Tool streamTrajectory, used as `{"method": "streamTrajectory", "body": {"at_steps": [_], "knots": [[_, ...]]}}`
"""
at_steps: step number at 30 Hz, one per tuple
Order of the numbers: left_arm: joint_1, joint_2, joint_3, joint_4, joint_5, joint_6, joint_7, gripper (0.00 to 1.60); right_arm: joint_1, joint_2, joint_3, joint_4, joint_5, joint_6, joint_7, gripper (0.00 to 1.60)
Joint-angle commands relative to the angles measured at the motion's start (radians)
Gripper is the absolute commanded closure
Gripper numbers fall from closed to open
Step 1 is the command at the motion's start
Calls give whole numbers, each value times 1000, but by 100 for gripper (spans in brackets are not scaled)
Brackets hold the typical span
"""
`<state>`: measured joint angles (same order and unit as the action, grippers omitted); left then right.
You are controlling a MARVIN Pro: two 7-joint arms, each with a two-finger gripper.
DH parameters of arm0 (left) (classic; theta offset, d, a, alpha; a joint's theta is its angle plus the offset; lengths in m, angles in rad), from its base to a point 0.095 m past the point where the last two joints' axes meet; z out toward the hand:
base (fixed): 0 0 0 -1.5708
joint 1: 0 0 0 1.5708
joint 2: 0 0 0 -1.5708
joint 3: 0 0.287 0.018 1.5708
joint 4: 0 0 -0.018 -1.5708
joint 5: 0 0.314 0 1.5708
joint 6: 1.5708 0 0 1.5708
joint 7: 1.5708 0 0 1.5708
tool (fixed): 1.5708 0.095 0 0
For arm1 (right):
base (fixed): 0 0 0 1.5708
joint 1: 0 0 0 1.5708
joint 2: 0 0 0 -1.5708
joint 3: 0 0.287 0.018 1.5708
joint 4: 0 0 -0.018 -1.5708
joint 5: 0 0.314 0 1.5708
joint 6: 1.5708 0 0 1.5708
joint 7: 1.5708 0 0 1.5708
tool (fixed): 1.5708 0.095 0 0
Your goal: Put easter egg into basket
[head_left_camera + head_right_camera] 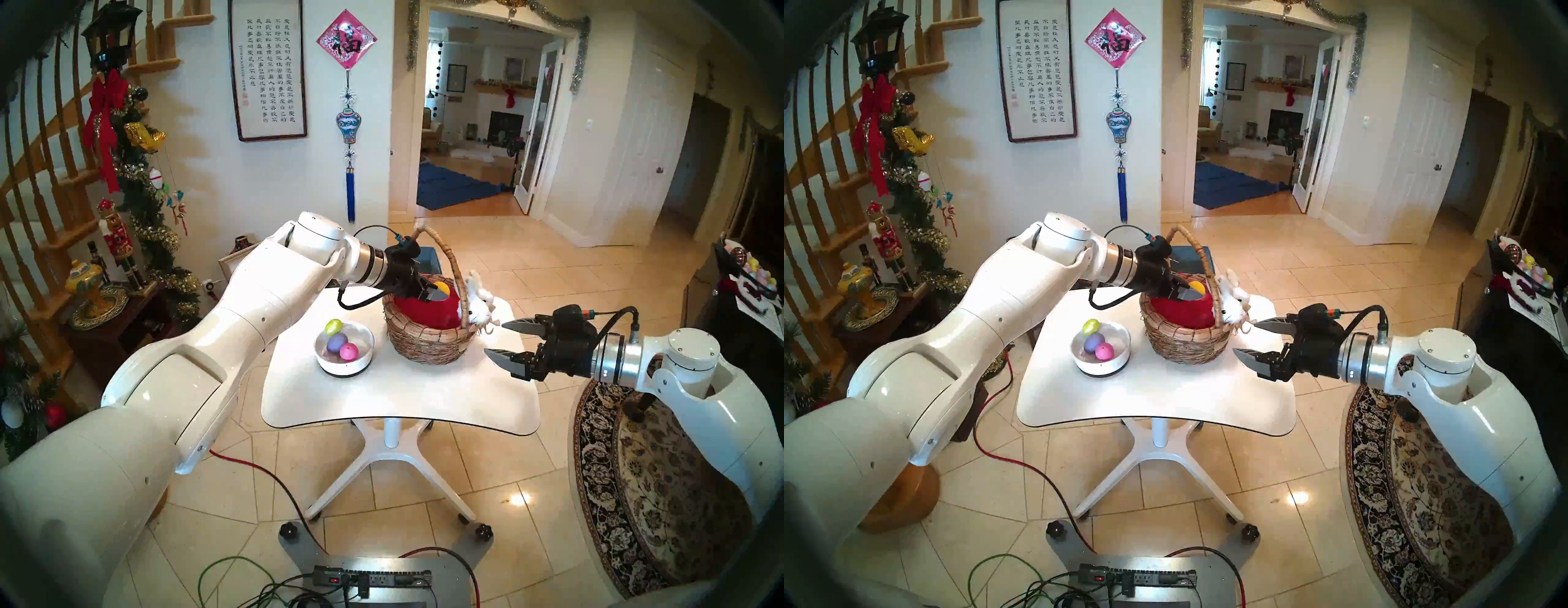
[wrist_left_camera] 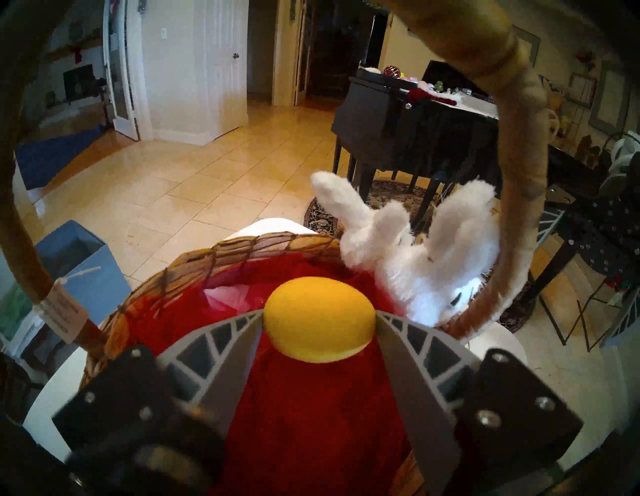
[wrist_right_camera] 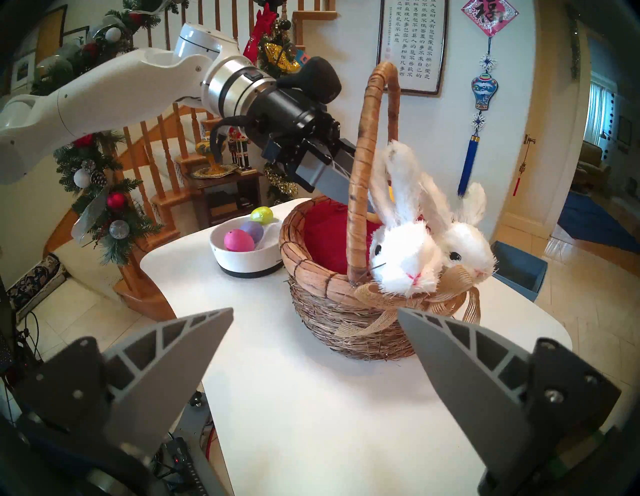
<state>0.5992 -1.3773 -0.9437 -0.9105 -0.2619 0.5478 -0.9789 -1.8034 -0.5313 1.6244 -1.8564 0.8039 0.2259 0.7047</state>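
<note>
A round wicker basket (image 1: 430,339) with red lining stands on a white table (image 1: 399,403). Above the lining, inside the arch of the basket's handle, the left gripper (image 2: 319,324) pinches a yellow egg (image 2: 319,318) between its fingers. The egg is carried over but not yet released. Left of the basket, a white bowl (image 1: 344,363) holds three more eggs. Right of the basket, the right gripper (image 1: 507,344) hangs spread and empty.
</note>
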Motion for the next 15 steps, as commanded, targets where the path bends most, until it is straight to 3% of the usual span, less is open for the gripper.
{"method": "streamTrajectory", "body": {"at_steps": [1,15], "knots": [[-46,-18,-5,15,-1,-20,-11,40,2,2,9,-1,1,-2,-1,0],[-50,-16,0,35,9,-41,-18,25,2,2,10,-2,1,-2,-1,0]]}}
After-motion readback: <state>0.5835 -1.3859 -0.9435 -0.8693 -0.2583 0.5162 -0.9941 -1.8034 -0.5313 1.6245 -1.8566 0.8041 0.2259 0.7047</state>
